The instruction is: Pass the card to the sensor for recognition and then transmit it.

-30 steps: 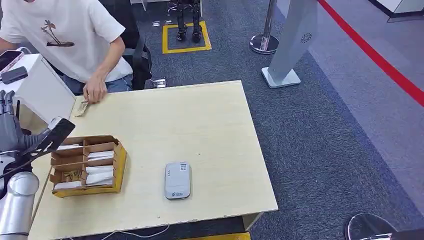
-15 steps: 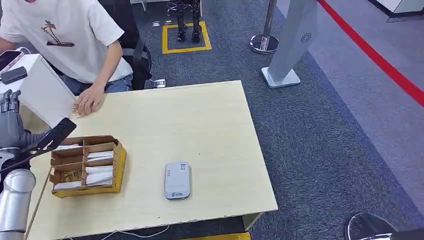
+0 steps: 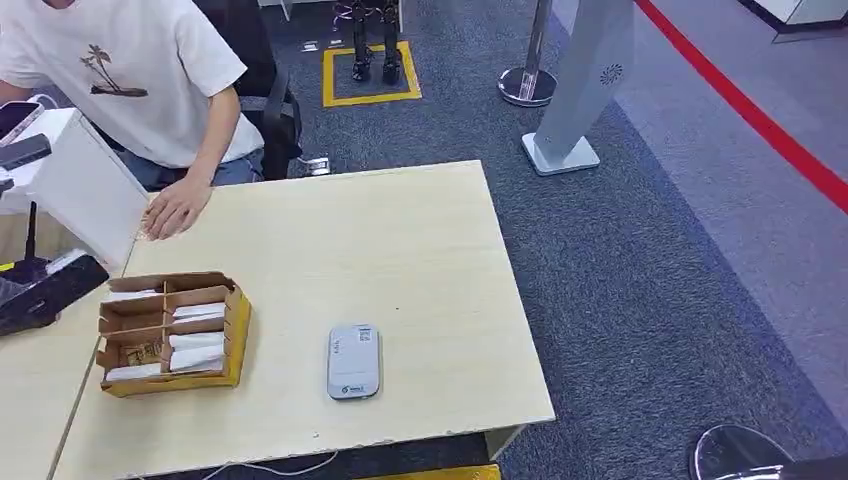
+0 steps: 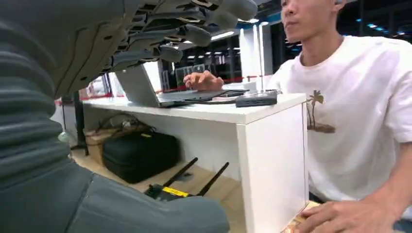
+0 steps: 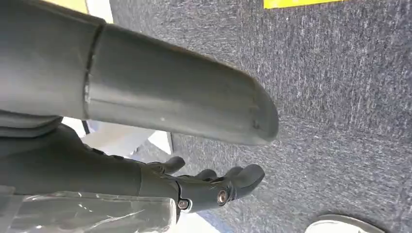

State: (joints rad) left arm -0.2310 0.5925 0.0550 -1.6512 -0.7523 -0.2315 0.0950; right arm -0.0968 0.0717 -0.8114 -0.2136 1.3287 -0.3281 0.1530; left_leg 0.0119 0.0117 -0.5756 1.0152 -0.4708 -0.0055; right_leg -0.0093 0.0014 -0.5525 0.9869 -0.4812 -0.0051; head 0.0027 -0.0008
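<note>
Pale wood table (image 3: 420, 250) — grey carpet (image 3: 650, 250), red floor line (image 3: 760, 120).

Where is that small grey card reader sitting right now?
In the head view, the flat grey rounded sensor box lies on the pale wooden table near its front edge, just right of the yellow-and-brown cardboard card tray, not touching it.

No legible text. Sensor (image 3: 354, 362): small marks, a logo, unreadable. Shirt (image 3: 120, 70): palm-tree print at table's (image 3: 400, 260) 11 o'clock.
</note>
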